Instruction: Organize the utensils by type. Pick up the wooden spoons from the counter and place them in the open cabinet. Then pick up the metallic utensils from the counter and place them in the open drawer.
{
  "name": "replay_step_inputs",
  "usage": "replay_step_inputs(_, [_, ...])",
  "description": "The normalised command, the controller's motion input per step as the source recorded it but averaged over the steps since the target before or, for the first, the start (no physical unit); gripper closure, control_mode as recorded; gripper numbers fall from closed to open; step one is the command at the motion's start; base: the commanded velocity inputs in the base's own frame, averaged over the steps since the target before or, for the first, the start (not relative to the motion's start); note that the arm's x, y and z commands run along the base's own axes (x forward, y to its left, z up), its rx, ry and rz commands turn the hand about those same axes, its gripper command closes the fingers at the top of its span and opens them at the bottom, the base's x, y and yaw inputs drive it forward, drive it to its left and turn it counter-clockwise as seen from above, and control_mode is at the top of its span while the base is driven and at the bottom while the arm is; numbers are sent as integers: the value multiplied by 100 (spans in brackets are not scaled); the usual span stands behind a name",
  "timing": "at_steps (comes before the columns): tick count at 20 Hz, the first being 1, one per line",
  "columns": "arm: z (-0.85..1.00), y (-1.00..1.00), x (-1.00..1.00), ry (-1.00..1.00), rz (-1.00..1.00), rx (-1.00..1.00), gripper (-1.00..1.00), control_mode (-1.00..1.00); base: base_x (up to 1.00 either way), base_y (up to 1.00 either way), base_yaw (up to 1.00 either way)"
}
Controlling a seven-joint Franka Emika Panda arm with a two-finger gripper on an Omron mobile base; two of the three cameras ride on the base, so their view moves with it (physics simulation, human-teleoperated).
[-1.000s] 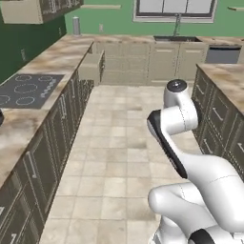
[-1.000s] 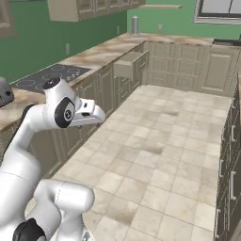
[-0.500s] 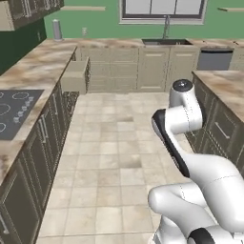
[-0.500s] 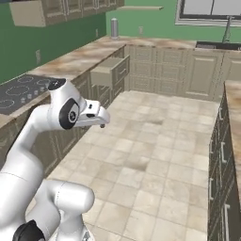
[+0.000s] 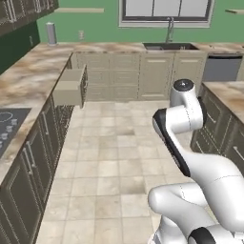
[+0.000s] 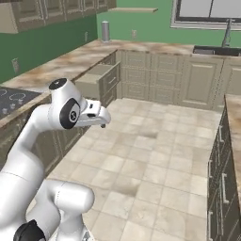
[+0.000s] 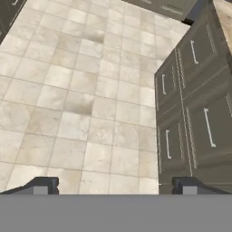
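Observation:
The open beige drawer (image 5: 69, 88) (image 6: 94, 80) juts out from the lower cabinets under the marbled counter (image 5: 29, 76) (image 6: 70, 61) on the left. No wooden spoons or metallic utensils are in view. Dark panelled wall cabinet doors (image 5: 21, 10) run along the top left; no open one shows. My arm is folded over the middle of the floor. In the hand view my gripper (image 7: 115, 186) is open, its fingertips (image 7: 41, 186) far apart with nothing between them, above tiled floor beside dark cabinet fronts (image 7: 195, 99).
A black cooktop (image 5: 6, 129) (image 6: 12, 96) is set in the left counter. A sink with a faucet (image 5: 169, 44) (image 6: 212, 49) lies under the window, a dishwasher (image 5: 222, 69) beside it. A second counter (image 5: 229, 91) stands on the right. Tiled floor (image 5: 114, 157) runs between.
The whole scene has shifted in both base views: the base has moved, and the open drawer and sink wall now sit nearer. The arm keeps its folded pose.

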Motion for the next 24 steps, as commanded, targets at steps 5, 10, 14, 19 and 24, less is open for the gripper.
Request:
replay_step_inputs(5, [0,0,0,0,0,0,-100,100,97,-19,-1])
replay_step_inputs(10, [0,0,0,0,0,0,-100,100,99,-28,0])
replay_step_inputs(14, [0,0,0,0,0,0,-100,100,97,-27,0])
replay_step_inputs(19, [0,0,0,0,0,0,-100,100,94,-27,-2])
replay_step_inputs(24, [0,0,0,0,0,0,-100,100,99,-33,0])
